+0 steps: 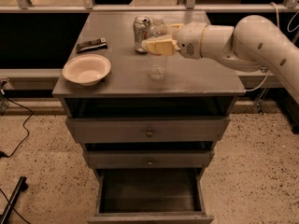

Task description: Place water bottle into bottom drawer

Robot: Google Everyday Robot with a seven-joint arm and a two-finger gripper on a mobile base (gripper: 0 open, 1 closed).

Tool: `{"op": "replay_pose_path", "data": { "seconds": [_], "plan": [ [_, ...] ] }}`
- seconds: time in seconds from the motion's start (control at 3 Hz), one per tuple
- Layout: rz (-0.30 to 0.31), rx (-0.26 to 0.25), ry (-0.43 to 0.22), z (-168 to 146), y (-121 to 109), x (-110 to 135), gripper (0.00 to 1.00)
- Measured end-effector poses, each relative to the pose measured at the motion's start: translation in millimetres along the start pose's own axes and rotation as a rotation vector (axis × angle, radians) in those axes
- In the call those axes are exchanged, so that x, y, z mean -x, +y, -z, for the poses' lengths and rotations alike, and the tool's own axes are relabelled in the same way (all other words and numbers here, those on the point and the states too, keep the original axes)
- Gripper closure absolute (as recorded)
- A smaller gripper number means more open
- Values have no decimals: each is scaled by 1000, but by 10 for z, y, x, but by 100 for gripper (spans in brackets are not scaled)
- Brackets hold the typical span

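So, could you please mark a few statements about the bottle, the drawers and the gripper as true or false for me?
1. The water bottle stands upright on the cabinet top. True.
2. The bottom drawer is shut. False: it is pulled open.
3. The gripper is at the bottle's upper part. True.
4. The drink can lies in the bowl. False: it stands on the cabinet top behind the bottle, apart from the bowl.
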State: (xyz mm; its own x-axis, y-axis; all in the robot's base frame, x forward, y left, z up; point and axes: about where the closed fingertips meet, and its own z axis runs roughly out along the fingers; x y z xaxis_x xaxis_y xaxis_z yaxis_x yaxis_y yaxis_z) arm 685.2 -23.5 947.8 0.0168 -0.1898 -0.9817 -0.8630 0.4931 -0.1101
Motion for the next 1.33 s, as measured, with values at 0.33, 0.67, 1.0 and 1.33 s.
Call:
{"op": "replay_pose_path", "data": {
  "seconds": [0.33,0.67,1.0,1.33],
  "plan": [
    [-13,-3,-46,-59,3,-1,65],
    [-31,29,-170,53,-14,122,88],
    [55,128,-263,348,233,452,100],
    [136,233,-202,757,561,460,100]
  ]
}}
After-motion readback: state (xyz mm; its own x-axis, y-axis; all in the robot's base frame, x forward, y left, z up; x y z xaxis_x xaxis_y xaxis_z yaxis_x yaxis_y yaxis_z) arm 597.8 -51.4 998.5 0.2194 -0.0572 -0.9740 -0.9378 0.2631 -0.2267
